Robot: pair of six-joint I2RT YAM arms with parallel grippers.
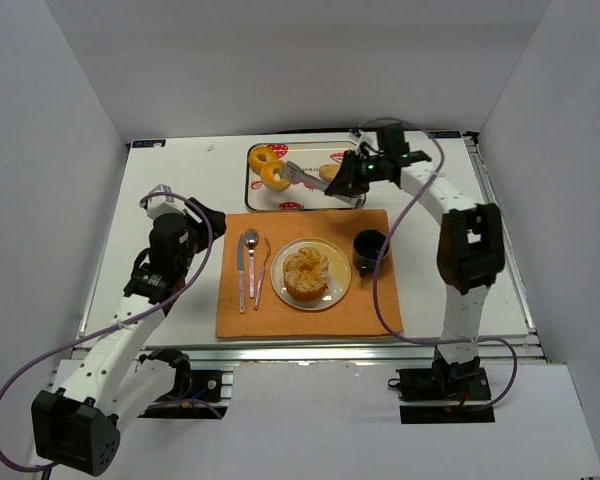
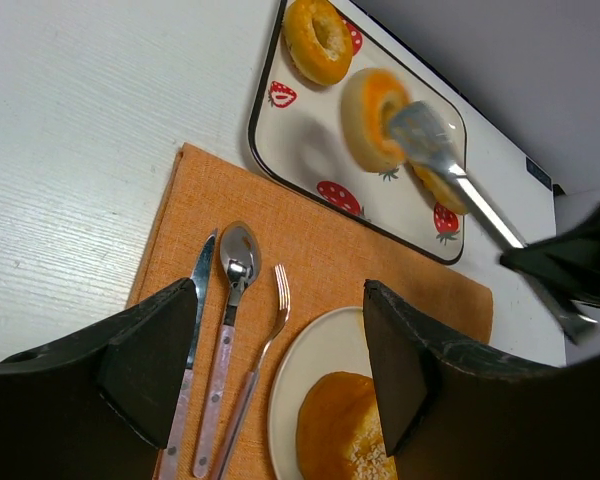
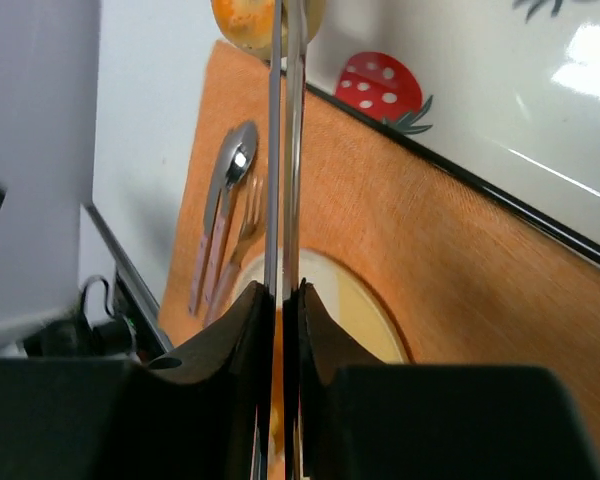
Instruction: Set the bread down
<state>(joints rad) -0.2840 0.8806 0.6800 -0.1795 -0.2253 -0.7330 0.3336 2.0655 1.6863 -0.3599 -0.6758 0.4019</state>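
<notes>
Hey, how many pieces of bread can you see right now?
4. One bun sits on the plate on the orange mat. One ring is held up in the tongs. Two are on the strawberry tray: a ring at its left end, and a smaller piece partly hidden beneath the tongs.

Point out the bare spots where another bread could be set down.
Free: the white table left of the tray; the placemat strip between tray and plate. Crowded: the tray, with bagels, tongs and the right tool over it; the plate, filled by a bun; the placemat's left, taken by cutlery.
</notes>
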